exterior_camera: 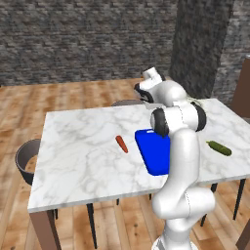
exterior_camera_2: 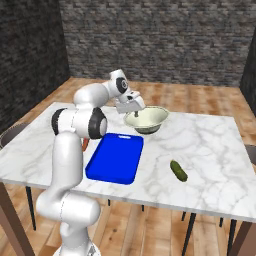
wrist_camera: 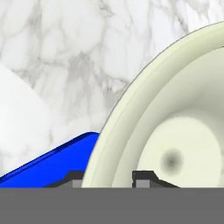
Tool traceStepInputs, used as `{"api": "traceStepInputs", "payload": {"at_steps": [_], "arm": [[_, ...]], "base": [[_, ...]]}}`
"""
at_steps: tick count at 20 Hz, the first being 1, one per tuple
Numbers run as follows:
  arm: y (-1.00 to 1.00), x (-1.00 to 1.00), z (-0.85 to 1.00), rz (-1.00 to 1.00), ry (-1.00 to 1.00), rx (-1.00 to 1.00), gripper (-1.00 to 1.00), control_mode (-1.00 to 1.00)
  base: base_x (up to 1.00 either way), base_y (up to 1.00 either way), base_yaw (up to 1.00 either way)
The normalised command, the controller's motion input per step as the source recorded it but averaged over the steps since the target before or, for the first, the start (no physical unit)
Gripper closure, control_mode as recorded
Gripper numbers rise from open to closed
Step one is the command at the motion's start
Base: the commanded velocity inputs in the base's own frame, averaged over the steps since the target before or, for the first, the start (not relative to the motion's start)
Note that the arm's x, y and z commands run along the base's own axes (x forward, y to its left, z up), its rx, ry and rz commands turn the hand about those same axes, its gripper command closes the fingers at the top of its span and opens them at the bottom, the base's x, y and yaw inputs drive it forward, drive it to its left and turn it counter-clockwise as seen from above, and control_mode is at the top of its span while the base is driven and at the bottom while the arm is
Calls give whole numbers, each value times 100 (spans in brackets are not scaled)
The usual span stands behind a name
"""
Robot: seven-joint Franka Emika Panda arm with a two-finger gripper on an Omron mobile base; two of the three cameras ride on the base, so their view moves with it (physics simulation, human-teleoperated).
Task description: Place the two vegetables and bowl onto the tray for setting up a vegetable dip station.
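Hand view: jaws astride unmarked bowl (wrist_camera: 175, 131) rim.

A white marble bench (exterior_camera_2: 210, 150) carrying a tray, two vegetables and a bowl.

We see the marble-topped bench standing on thick brown legs over a wooden floor (exterior_camera: 73, 97). Near the middle of its top lies a flat blue tray (exterior_camera_2: 116, 158), bare inside, with one short side toward the front edge. To the tray's left in the left base view lies a slim orange carrot (exterior_camera: 121, 144), near it but apart. On the other side, well apart from the tray, a dark green cucumber (exterior_camera_2: 178, 170) lies on the marble toward the front edge. Just beyond the tray's far end we see a cream bowl (exterior_camera_2: 148, 119); whether it rests flat on the bench we cannot tell.
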Motion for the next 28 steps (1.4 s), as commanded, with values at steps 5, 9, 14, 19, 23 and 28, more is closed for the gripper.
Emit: {"api": "traceStepInputs", "payload": {"at_steps": [5, 9, 14, 19, 23, 28], "arm": [[78, -50, 3, 2, 4, 0, 100, -100], [70, -57, -3, 6, 7, 0, 100, -100], [38, -45, -27, 9, 1, 5, 100, -100], [14, -41, -34, 12, -3, 11, 100, -100], [3, -2, -9, 13, -2, 4, 100, -100], [4, 0, -6, 15, 0, 4, 100, -100]], "base": [[0, 0, 0], [0, 0, 0], [0, 0, 0], [0, 0, 0], [0, 0, 0], [0, 0, 0]]}}
